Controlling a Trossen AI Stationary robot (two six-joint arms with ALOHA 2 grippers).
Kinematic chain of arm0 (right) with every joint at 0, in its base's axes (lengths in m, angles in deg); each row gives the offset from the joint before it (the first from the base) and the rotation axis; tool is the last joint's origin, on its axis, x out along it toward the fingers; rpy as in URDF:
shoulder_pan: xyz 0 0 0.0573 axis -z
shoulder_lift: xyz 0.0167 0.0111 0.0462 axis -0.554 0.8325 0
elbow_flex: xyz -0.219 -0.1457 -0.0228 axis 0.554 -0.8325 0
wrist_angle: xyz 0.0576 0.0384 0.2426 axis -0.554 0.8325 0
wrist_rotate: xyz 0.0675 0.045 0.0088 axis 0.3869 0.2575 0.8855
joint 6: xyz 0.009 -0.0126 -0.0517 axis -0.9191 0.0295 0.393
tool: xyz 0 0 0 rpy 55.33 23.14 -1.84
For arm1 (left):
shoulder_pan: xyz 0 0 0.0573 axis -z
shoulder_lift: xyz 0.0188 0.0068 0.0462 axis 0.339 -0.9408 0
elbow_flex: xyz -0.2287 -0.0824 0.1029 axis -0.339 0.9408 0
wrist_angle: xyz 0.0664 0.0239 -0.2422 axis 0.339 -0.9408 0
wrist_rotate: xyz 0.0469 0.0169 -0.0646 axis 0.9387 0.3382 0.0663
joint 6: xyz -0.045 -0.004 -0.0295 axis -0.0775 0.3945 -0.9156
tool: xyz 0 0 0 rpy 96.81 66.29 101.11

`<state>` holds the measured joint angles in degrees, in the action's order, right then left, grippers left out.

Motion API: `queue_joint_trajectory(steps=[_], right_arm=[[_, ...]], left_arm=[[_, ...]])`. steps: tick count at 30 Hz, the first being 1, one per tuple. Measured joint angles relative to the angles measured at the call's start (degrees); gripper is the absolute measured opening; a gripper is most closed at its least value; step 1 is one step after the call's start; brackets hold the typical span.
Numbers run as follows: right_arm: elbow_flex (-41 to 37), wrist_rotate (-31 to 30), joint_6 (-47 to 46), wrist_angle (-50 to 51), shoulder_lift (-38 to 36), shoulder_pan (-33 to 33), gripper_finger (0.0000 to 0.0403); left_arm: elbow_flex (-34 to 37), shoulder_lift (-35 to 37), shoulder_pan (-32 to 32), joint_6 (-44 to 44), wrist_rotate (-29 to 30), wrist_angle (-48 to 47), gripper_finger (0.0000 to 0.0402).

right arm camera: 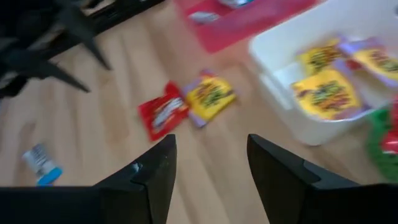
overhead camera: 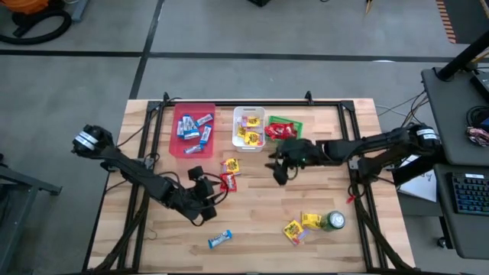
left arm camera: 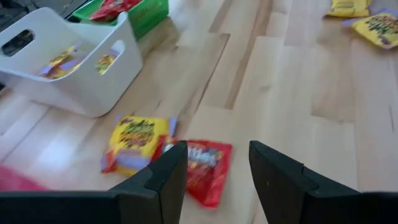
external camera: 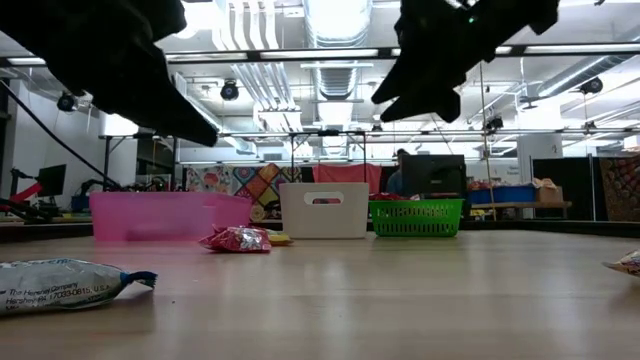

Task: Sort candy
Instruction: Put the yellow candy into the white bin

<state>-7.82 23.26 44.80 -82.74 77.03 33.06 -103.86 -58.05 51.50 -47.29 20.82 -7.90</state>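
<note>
The left claw (left arm camera: 214, 177) hangs well above the surface (overhead camera: 252, 221), fingers apart and empty, with a red packet (left arm camera: 205, 163) showing in the gap just ahead of them. A yellow packet (left arm camera: 134, 142) lies touching that red one, on the side toward the white bin (overhead camera: 249, 127). In the high view the same pair sits below the bins, red packet (overhead camera: 228, 182) nearest the left claw (overhead camera: 200, 191).

The right claw (overhead camera: 280, 169) is also part open and holds nothing; it hovers just below the green bin (overhead camera: 283, 129), which already has red packets in it.

The step in hand looks like the approach to a pick: the left claw lines up on the red packet. The next move calls for lowering the fingers astride it without catching the yellow one, then carrying it to the green bin.

More candy is still loose: a blue-and-silver bar (overhead camera: 220, 240) near the front edge, and yellow packets (overhead camera: 302, 226) beside the green can (overhead camera: 333, 221). The pink bin (overhead camera: 192, 128) holds blue bars, so sorting is well along but not finished.
</note>
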Motion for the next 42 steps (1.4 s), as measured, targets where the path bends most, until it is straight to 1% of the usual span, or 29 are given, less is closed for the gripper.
queue_joint_trajectory(steps=[2, 10, 14, 18, 26, 35, 42], right_arm=[[0.0, 0.0, 0.4, -0.1, 0.1, -2.0, 0.0187], [-0.2, -2.2, 6.8, -8.4, 0.3, -8.4, 0.0187], [-1.1, -4.2, 6.0, -8.8, 1.5, -9.8, 0.0187], [-2.1, -4.5, 5.8, -8.6, 3.8, -10.0, 0.0187], [-2.3, -4.1, 2.9, -8.8, 8.7, -10.1, 0.0187], [-2.3, -4.0, -2.0, -8.6, 8.3, -10.0, 0.0187], [-2.3, -1.0, -10.6, -8.5, 8.3, -9.9, 0.0187]], left_arm=[[-0.2, -1.9, 0.0, 0.8, 0.0, 2.6, 0.0162], [-3.3, -6.1, 0.0, 3.3, 0.2, 2.7, 0.0198], [-4.2, -6.8, -0.1, 3.1, 0.2, 2.9, 0.0204], [-4.3, -7.1, -0.1, 1.4, 0.2, 2.6, 0.0204], [-4.3, -7.3, 0.0, -1.5, 0.2, 2.7, 0.0204], [-4.3, -7.3, 0.0, -1.5, 0.2, 2.0, 0.0204], [-4.2, -7.4, 0.0, -1.3, 0.1, 0.6, 0.0204]])
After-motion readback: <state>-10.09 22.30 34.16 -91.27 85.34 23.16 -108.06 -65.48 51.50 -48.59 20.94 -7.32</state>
